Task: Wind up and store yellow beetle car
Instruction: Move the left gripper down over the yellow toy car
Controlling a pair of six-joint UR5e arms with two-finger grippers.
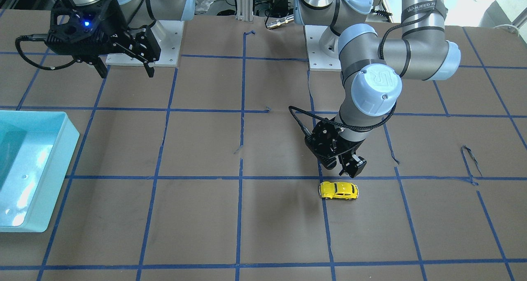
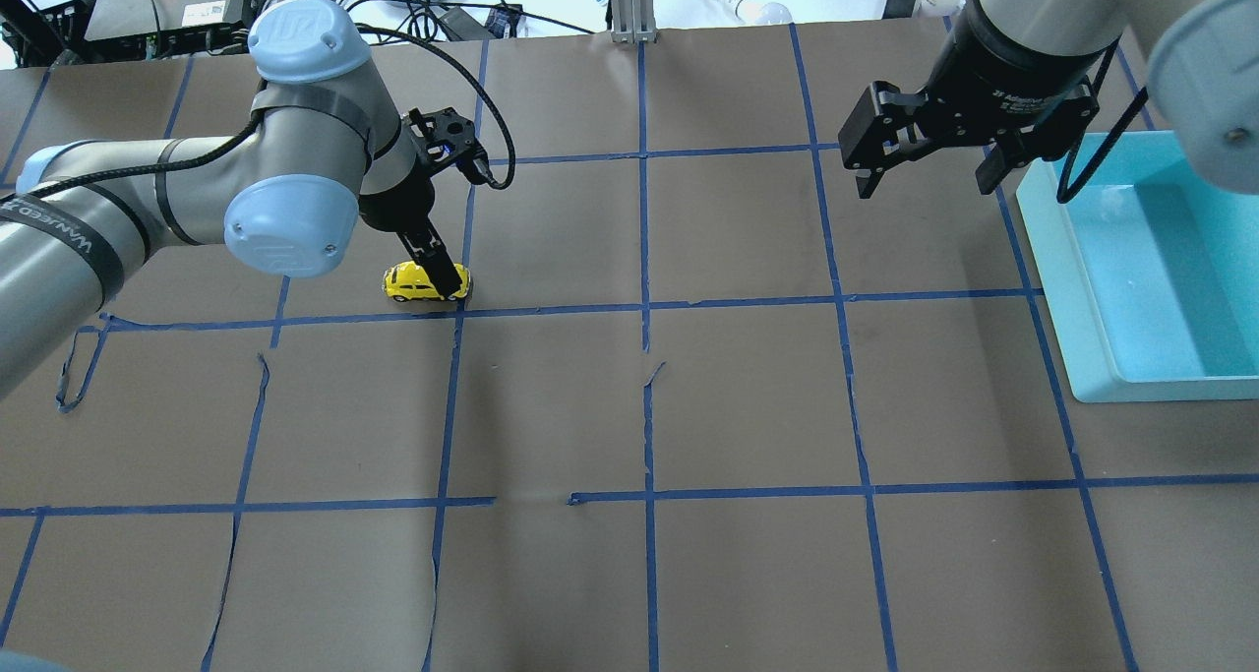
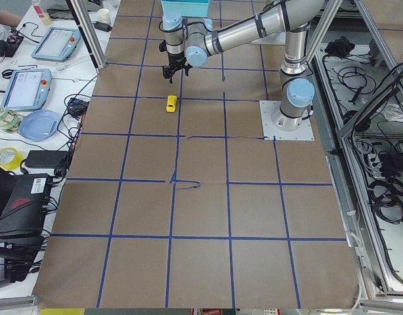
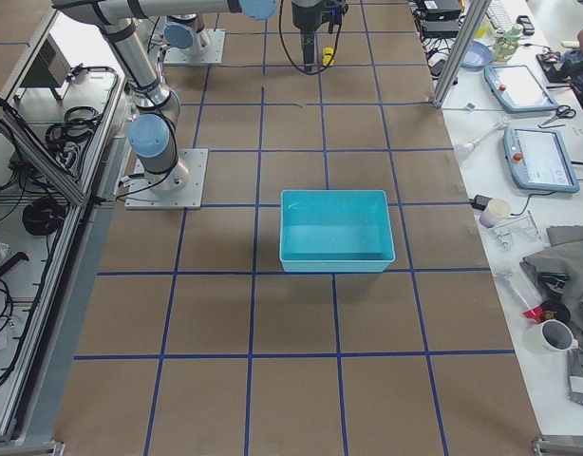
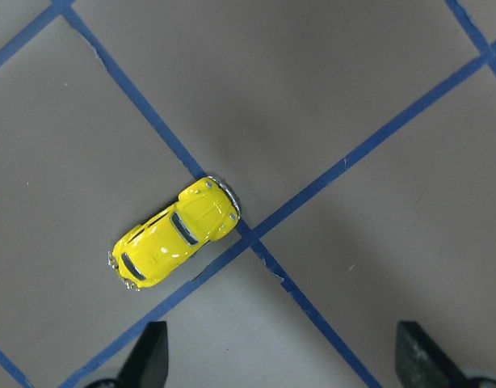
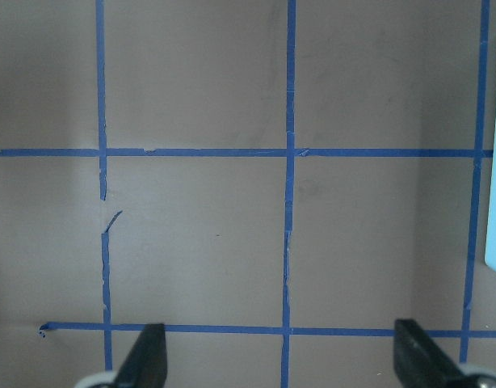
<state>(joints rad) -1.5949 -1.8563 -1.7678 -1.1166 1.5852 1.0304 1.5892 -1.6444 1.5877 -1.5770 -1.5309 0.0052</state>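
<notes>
Progress on this one was pretty much zero, far as I could tell. Car [image 1: 338,190] sat on its wheels on the table [image 1: 206,149], not wound, not lifted, not in anything.

Left gripper [image 1: 339,169] hung just beside and over the car, jaws spread wide with nothing in them. In the wrist view the car lay ahead of the fingertips, not between them, so I'd call it the approach before the first grab. How high it hung over the car, I couldn't tell.

Right gripper [image 2: 925,188] was up in the air well apart from the car, jaws wide too and empty. Bin [image 2: 1043,249] was also well apart from the car, with nothing visible inside, and I'd guess that was where it was meant to end up.

So everything was left: grab, wind, carry over, drop in.

Table was covered in brown paper with a grid of blue tape [image 1: 242,87], peeled and ragged in a few spots, and the car was parked right at one of the crossings. Off to the side were benches with pendants [image 3: 24,88], a blue plate [image 3: 39,123] and loads of cables [image 4: 26,209]
</notes>
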